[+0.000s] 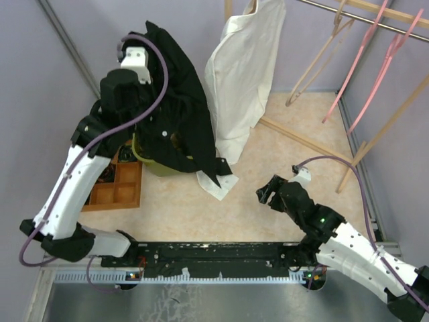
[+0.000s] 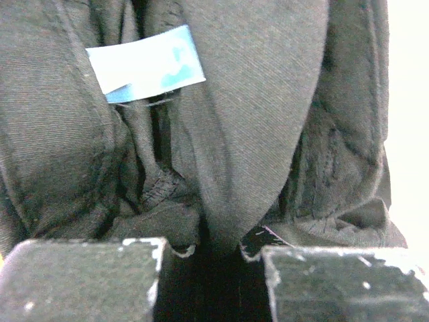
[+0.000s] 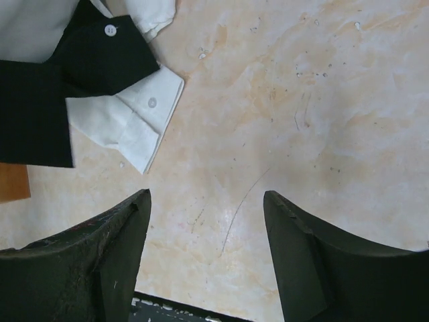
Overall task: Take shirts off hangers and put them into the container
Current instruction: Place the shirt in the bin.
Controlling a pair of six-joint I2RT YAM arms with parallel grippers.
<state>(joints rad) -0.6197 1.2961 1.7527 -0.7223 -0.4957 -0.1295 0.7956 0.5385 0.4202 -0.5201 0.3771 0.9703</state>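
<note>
Black shirt (image 2: 255,134) cloth fills my left wrist view, bunched and clamped in the left end effector (image 2: 211,272), a pale blue label (image 2: 144,64) among the folds. From above it drapes over the olive container (image 1: 153,166), mostly hiding it, one sleeve trailing onto the worktop (image 3: 301,100) across a white cuff (image 3: 127,121). Released here, I reckon that sleeve's weight could drag it over the rim. Right end effector (image 3: 208,228) hovers empty, fingers apart.
</note>
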